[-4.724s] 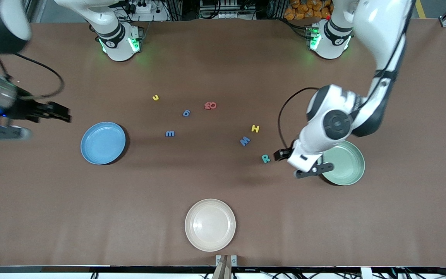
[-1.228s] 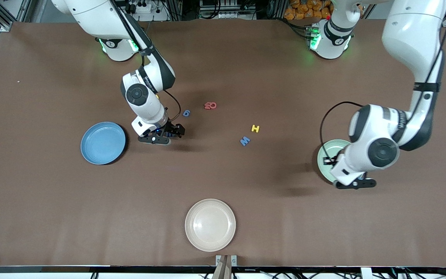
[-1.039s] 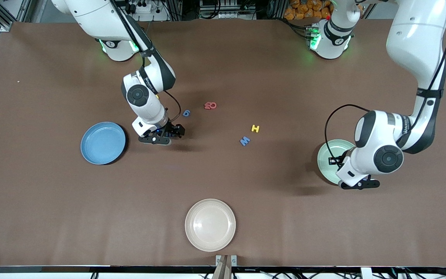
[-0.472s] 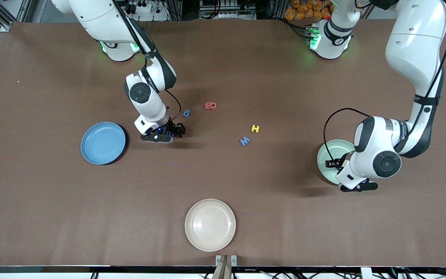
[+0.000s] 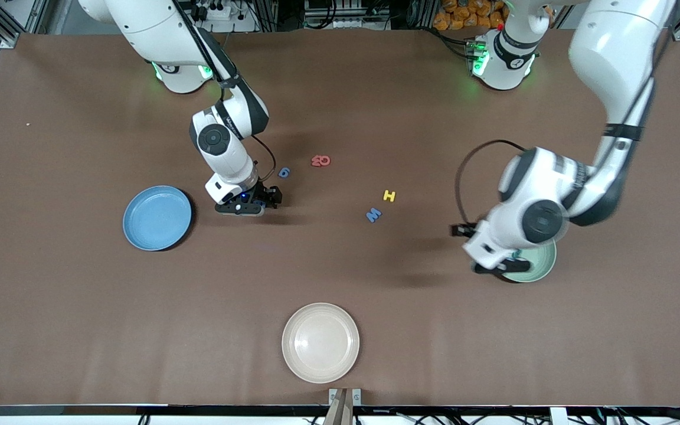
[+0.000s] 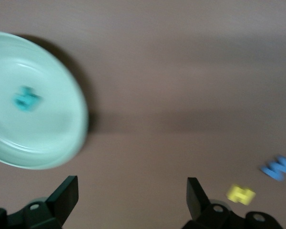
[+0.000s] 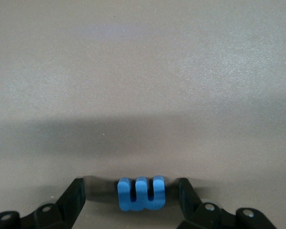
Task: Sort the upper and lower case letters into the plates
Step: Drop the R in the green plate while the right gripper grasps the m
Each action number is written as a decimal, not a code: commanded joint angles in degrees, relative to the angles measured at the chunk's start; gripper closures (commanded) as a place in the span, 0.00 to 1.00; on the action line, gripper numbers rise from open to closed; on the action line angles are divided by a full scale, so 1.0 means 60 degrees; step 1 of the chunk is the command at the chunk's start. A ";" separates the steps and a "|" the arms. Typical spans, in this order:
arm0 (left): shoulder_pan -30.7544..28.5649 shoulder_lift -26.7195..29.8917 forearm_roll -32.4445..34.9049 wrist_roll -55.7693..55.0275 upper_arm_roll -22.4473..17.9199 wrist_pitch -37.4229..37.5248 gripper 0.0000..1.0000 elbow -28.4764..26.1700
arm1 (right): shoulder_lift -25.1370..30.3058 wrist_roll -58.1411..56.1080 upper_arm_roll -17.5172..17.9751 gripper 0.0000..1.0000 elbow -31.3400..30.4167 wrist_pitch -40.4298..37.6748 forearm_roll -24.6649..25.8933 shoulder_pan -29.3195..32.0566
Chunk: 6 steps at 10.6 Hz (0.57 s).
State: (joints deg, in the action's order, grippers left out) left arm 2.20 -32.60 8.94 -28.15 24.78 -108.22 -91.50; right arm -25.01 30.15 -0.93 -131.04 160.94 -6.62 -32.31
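My right gripper (image 5: 268,199) is down at the table, open, with the blue m (image 7: 141,193) between its fingers and a gap on each side. The blue plate (image 5: 157,217) lies beside it, toward the right arm's end. My left gripper (image 5: 459,230) is open and holds nothing. It hangs over bare table next to the pale green plate (image 5: 543,262), in which the teal R (image 6: 26,99) lies. The yellow H (image 5: 389,196), blue M (image 5: 373,215), blue g (image 5: 284,172) and two red letters (image 5: 320,160) lie loose mid-table.
A cream-white plate (image 5: 320,342) sits near the table's front edge, nearest the camera. The left wrist view also shows the green plate (image 6: 62,143), the H (image 6: 240,194) and the M (image 6: 278,168).
My left gripper opened, left the teal R in the green plate and swung off the plate toward the table's middle. My right gripper came down to the blue m, its fingers narrowing a little.
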 commanded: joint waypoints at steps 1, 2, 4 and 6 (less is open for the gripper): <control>0.0889 -0.0015 0.0354 -0.0494 0.0162 -0.0067 0.00 -0.0130 | 0.0096 -0.0059 -0.0051 0.27 -0.0133 -0.0032 -0.0010 -0.0093; 0.1343 -0.0117 0.0573 -0.0640 0.0148 -0.0184 0.00 -0.0145 | 0.0096 -0.0058 -0.0051 0.27 -0.0104 -0.0148 -0.0010 -0.0093; 0.1814 -0.0250 0.0880 -0.1384 0.0162 -0.0737 0.00 -0.0595 | 0.0096 -0.0058 -0.0080 0.34 -0.0060 -0.0354 0.0004 -0.0122; 0.2210 -0.0221 0.0956 -0.1914 0.0162 -0.1429 0.00 -0.1139 | 0.0096 -0.0058 -0.0109 0.40 -0.0060 -0.0368 0.0178 -0.0181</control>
State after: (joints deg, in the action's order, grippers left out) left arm 14.48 -34.53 12.89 -37.26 25.83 -114.29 -95.75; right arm -24.66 29.94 -1.05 -130.85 159.62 -6.44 -32.44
